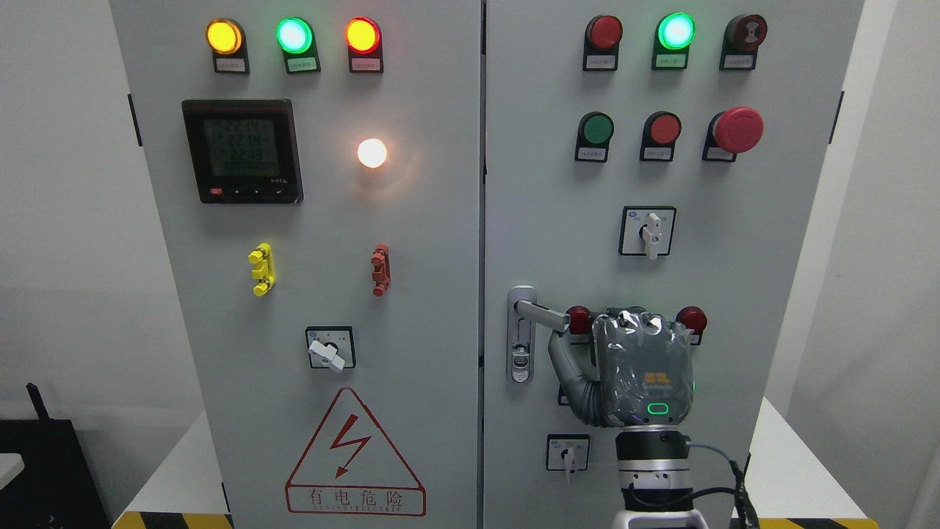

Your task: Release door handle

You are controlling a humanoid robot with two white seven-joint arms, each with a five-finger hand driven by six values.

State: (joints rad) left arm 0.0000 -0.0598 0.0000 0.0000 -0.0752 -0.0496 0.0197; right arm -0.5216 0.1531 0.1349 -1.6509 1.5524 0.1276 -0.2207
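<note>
The right hand [640,367] stands in front of the right door [558,184] of a grey cabinet, its back turned to the camera and its wrist coming up from the bottom edge. The fingers [637,323] are curled forward at the top of the hand, close together, and their tips are hidden behind the knuckles. The thumb [569,371] reaches up and to the left, and its tip ends just under the free end of the handle [542,314].

The handle is a silver lever, lying level, to the left of the fingers. Its other end sits in a tall silver plate [521,334] near the door's left edge, with a keyhole lower on that plate. The thumb tip seems to touch the lever from below, but from this angle I cannot tell if it really presses on it. The fingers themselves do not wrap the lever; it ends just before them.

Just left of the fingers, a red button [579,319] shows, and another red button [691,319] shows just right of them. Below the thumb, a small switch [568,453] sits low on the door. Far above the fingers, a white switch [648,231] points down.
</note>
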